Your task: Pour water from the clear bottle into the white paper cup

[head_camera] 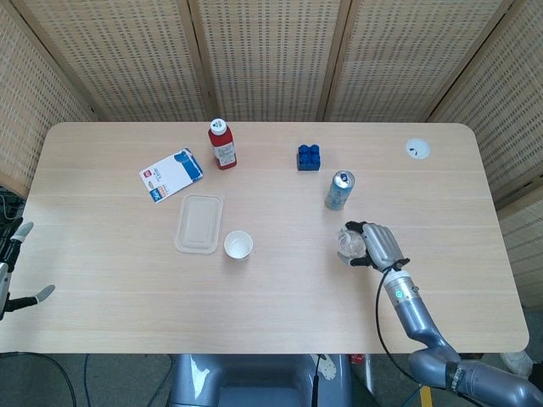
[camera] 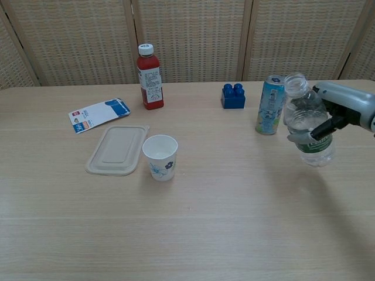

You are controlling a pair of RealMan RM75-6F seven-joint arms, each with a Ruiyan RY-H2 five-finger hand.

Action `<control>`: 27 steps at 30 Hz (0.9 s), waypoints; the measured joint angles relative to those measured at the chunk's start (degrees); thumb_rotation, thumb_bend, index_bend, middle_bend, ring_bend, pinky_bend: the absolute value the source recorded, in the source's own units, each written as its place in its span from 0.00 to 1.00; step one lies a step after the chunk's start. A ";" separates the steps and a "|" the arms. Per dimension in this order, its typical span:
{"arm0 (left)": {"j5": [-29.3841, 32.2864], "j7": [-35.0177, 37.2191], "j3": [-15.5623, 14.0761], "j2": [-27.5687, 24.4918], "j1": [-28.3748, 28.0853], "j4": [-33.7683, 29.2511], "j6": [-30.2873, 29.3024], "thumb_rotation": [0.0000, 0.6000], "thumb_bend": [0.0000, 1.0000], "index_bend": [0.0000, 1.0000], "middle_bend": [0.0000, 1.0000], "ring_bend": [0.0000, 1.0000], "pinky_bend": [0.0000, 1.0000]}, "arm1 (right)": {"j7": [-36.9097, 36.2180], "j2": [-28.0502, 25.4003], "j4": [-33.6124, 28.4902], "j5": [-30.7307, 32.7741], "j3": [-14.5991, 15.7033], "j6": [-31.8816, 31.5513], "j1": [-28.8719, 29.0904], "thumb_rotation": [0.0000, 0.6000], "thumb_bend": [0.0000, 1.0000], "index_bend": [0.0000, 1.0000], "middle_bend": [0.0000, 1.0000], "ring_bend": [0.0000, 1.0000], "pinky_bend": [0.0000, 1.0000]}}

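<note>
My right hand (camera: pixel 337 114) grips the clear bottle (camera: pixel 306 121) and holds it in the air, tilted a little to the left, its mouth uncapped. From above, most of the bottle (head_camera: pixel 347 242) shows between the right hand's fingers. The white paper cup (camera: pixel 160 157) with a blue flower print stands upright well to the left; in the head view the cup (head_camera: pixel 238 245) sits near the table's middle. My left hand (head_camera: pixel 12 267) hangs off the table's left edge, fingers apart, holding nothing.
A light-blue can (camera: pixel 270 105) stands just behind the bottle. A blue block (camera: pixel 233 96), a red bottle (camera: pixel 149 76), a blue-and-white packet (camera: pixel 97 114) and a flat beige lid (camera: pixel 117 150) beside the cup lie on the table (camera: pixel 193 234).
</note>
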State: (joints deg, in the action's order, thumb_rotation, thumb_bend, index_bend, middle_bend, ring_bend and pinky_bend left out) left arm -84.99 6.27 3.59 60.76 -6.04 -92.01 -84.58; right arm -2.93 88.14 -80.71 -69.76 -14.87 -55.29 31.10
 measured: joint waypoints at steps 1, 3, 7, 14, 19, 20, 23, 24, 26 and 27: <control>0.11 0.14 0.04 -0.06 -0.04 0.01 0.13 1.00 0.00 0.00 0.00 0.00 0.00 | 3.14 -0.04 -0.45 0.97 -0.23 0.21 0.78 1.00 0.79 0.53 0.56 0.49 0.74; 0.38 0.42 0.15 -0.18 -0.18 0.04 0.46 1.00 0.00 0.00 0.00 0.00 0.00 | 10.21 0.02 -1.47 3.72 -0.77 0.69 2.74 1.00 0.81 0.53 0.56 0.49 0.74; 0.75 0.55 0.35 -0.26 -0.37 0.06 0.77 1.00 0.00 0.00 0.00 0.00 0.00 | 21.54 0.82 -3.15 10.82 -1.72 1.41 6.79 1.00 0.83 0.53 0.57 0.50 0.75; 1.46 0.83 0.53 -0.33 -0.52 0.14 1.35 1.00 0.00 0.00 0.00 0.00 0.00 | 36.05 4.41 -4.64 24.02 -3.00 0.68 13.92 1.00 0.83 0.53 0.58 0.51 0.75; 2.03 1.05 0.69 -0.31 -0.81 0.38 2.05 1.00 0.00 0.00 0.00 0.00 0.00 | 44.51 7.42 -5.27 31.52 -3.92 -2.53 18.75 1.00 0.83 0.53 0.57 0.51 0.75; 2.13 1.13 0.73 -0.31 -0.84 0.40 2.13 1.00 0.00 0.00 0.00 0.00 0.00 | 45.71 8.03 -5.30 32.64 -4.19 -3.14 19.75 1.00 0.83 0.53 0.57 0.51 0.75; 2.36 1.45 0.84 -0.44 -0.93 0.33 2.35 1.00 0.00 0.00 0.00 0.00 0.00 | 48.82 9.91 -5.00 35.79 -5.09 -4.66 22.74 1.00 0.83 0.53 0.58 0.51 0.75; 2.43 1.61 0.86 -0.50 -0.95 0.31 2.41 1.00 0.00 0.00 0.00 0.00 0.00 | 49.87 10.57 -4.58 36.74 -5.34 -5.09 23.71 1.00 0.83 0.53 0.58 0.51 0.75; 2.54 1.86 0.90 -0.61 -0.96 0.29 2.52 1.00 0.00 0.00 0.00 0.00 0.00 | 51.04 11.38 -3.85 38.09 -5.63 -5.48 24.90 1.00 0.83 0.53 0.58 0.51 0.75; 2.60 2.00 0.90 -0.66 -0.96 0.29 2.57 1.00 0.00 0.00 0.00 0.00 0.00 | 51.63 11.86 -3.41 38.91 -5.80 -5.66 25.51 1.00 0.83 0.53 0.58 0.51 0.75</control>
State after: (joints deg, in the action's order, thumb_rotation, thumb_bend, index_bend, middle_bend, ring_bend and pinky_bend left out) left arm -82.40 8.26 4.49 60.10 -7.01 -91.71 -82.01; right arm 48.70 100.00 -84.11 -30.85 -20.67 -60.95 56.61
